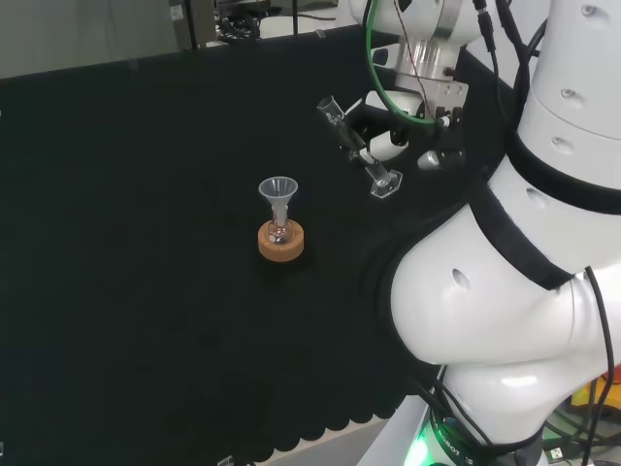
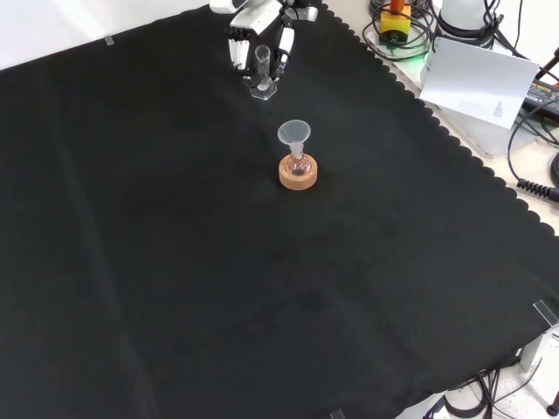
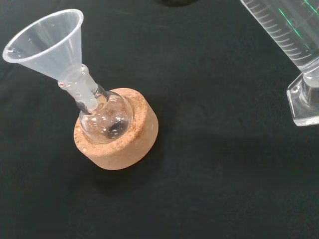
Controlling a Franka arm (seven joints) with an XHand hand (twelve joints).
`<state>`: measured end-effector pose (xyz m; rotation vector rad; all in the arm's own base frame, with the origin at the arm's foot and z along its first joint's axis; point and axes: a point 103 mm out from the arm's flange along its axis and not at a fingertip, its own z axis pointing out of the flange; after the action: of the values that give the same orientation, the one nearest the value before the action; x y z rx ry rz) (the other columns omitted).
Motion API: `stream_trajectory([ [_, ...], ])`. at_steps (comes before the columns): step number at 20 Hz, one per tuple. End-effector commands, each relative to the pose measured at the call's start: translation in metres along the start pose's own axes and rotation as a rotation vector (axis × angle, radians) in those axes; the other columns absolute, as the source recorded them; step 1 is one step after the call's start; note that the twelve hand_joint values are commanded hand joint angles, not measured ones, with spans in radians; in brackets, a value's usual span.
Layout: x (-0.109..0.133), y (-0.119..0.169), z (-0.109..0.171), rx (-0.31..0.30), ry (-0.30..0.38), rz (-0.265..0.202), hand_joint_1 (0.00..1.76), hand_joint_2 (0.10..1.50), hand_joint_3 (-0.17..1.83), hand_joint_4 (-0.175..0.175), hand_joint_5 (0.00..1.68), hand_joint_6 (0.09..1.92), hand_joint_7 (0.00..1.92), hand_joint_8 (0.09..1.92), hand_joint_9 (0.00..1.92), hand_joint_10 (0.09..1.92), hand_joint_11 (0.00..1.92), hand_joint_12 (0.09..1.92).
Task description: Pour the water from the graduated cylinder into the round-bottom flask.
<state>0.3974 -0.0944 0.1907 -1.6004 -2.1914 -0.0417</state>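
No readable text (cylinder (image 3: 289, 35) graduations bear no legible numbers)

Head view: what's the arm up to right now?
The hand is curled round a clear graduated cylinder, holding it tilted above the black cloth, base lifted off. To its left in the head view, a round-bottom flask sits on a cork ring with a funnel in its neck. The cylinder's mouth is not yet over the funnel.

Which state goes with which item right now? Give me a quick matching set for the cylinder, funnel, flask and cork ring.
Items:
1. graduated cylinder
2. funnel
3. round-bottom flask
4. cork ring

States:
A. seated in the cork ring
B. flat on the black cloth
C. tilted, gripped in the hand
D. stuck in the flask's neck

Pairs: 1-C, 2-D, 3-A, 4-B
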Motion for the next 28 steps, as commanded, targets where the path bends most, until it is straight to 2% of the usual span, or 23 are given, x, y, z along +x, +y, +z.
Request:
stream_trajectory([
  [1, 0.017, -0.017, 0.016, 0.124, -0.115, 0.014, 1.26, 1.11, 0.00, -0.175, 0.97, 1.00, 1.01, 0.99, 1.31, 0.21, 1.07, 0.89],
  [6, 0.027, -0.017, 0.022, 0.186, -0.169, 0.014, 1.26, 1.11, 0.00, -0.175, 0.98, 0.99, 1.01, 0.99, 1.31, 0.21, 1.07, 0.89],
  [13, 0.035, -0.014, 0.025, 0.287, -0.258, 0.036, 1.26, 1.11, 0.00, -0.175, 0.98, 0.99, 1.01, 0.99, 1.32, 0.20, 1.07, 0.89],
  [21, 0.039, -0.010, 0.025, 0.379, -0.320, 0.062, 1.26, 1.11, 0.00, -0.175, 0.98, 0.99, 1.01, 0.98, 1.32, 0.20, 1.07, 0.88],
  [28, 0.034, -0.012, 0.020, 0.389, -0.338, 0.076, 1.26, 1.11, 0.00, -0.175, 0.98, 0.99, 1.01, 0.98, 1.32, 0.19, 1.07, 0.88],
])
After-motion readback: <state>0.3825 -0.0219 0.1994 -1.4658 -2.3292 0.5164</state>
